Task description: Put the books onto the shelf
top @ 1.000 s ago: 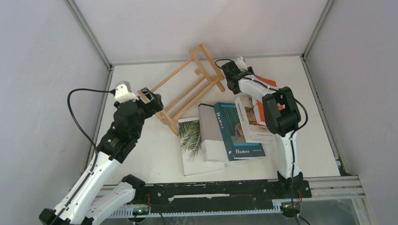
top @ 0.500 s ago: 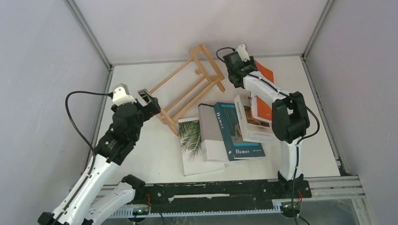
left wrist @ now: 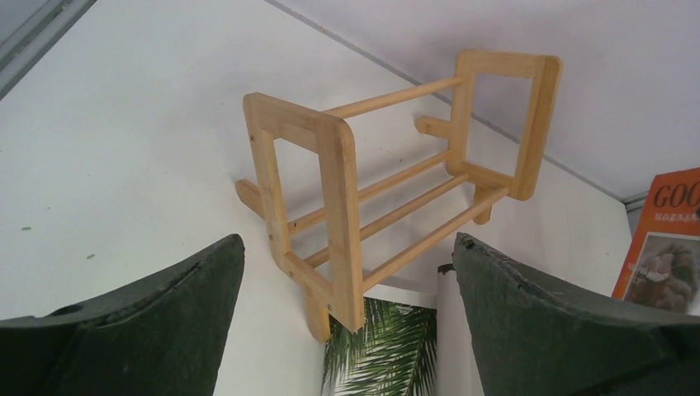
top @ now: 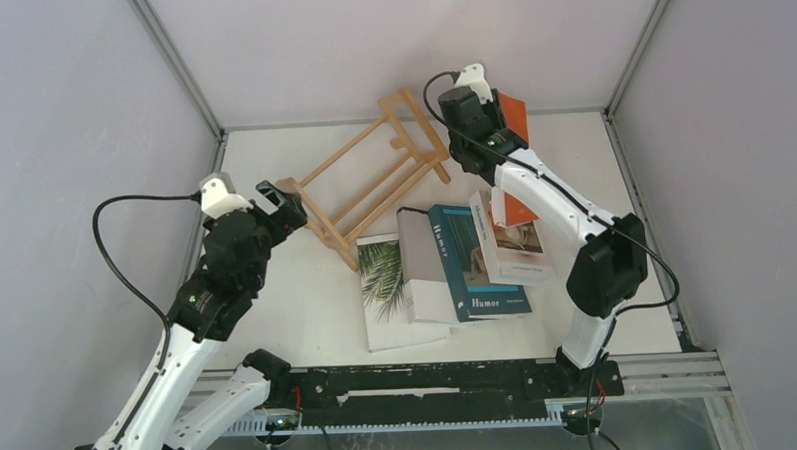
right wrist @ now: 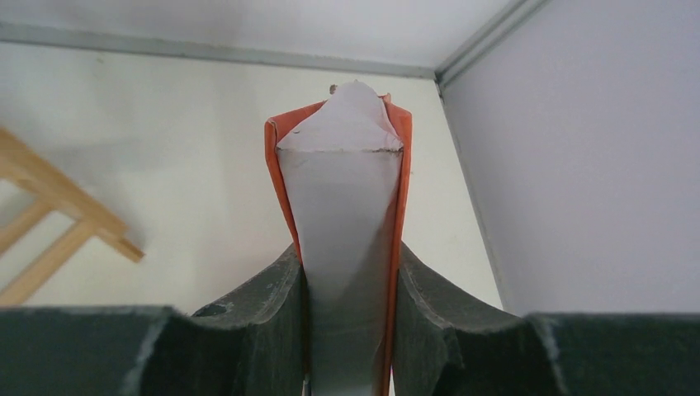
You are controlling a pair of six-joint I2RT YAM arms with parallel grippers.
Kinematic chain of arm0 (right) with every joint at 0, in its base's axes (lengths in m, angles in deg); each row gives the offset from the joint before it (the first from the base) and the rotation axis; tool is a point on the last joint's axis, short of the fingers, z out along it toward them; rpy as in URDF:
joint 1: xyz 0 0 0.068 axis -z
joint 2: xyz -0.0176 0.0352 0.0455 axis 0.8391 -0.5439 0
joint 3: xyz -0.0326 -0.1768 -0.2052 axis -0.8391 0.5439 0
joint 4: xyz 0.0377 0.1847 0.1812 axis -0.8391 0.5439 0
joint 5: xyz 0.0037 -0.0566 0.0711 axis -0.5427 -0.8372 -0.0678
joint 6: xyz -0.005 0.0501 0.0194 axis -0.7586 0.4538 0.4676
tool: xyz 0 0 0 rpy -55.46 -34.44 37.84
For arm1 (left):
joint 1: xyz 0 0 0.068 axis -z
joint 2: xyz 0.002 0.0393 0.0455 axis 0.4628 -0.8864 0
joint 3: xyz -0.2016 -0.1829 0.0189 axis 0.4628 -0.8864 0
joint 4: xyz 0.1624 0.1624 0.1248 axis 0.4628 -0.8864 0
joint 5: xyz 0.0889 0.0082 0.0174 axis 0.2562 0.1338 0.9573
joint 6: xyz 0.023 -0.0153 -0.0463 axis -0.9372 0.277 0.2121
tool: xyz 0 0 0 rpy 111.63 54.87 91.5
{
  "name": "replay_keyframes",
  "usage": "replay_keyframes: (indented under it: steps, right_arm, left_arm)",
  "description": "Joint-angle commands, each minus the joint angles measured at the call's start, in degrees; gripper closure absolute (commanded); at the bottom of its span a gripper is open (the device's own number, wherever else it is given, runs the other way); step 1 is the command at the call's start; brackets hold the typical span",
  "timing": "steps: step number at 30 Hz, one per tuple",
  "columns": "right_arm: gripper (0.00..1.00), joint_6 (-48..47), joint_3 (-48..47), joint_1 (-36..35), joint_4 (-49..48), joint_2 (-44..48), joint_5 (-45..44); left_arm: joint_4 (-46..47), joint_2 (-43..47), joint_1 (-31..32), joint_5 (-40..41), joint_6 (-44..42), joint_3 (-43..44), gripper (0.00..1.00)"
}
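1. Pinching the orange-red book (right wrist: 347, 165) across its covers, the right gripper (right wrist: 347, 276) holds it raised; the shelf (top: 373, 181) lies just to its left, long axis slanting diagonally.
2. Spread wide and empty, the left gripper (left wrist: 348, 245) faces the shelf's near end frame.

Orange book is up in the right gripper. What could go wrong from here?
1. The right gripper pinches the orange book at one end only, so the book may pivot or slip during the swing.
2. The shelf sits askew and nothing holds it. The left gripper is open and not gripping it, so pushing the book in may shove the shelf.
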Motion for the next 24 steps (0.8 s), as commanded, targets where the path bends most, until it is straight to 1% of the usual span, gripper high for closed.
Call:
replay_keyframes:
  steps: [1, 7, 11, 19, 24]
  right_arm:
    - [0.63, -4.37, -1.28, -4.30, -5.42, 7.45, -1.28]
    - [0.63, -8.84, -1.34, -10.85, -9.08, 11.72, -0.98]
    - [0.63, -8.78, -1.39, -14.46, -10.34, 14.13, 1.87]
    - [0.63, -3.03, -1.16, -19.68, -11.41, 17.63, 15.62]
    - [0.63, -0.65, -1.14, -21.51, -14.47, 17.07, 23.79]
  left_arm:
    - [-2.27, 1.56, 0.32, 1.61, 2.85, 3.68, 0.00]
    - [-3.94, 3.46, 0.32, 1.99, 3.62, 3.51, 0.00]
    - [-4.68, 4.48, 0.31, 2.07, 4.27, 3.17, 0.00]
    - [-5.80, 5.89, 0.36, 2.07, 5.79, 2.38, 0.00]
    - [-6.79, 6.44, 0.32, 2.22, 6.35, 2.09, 0.00]
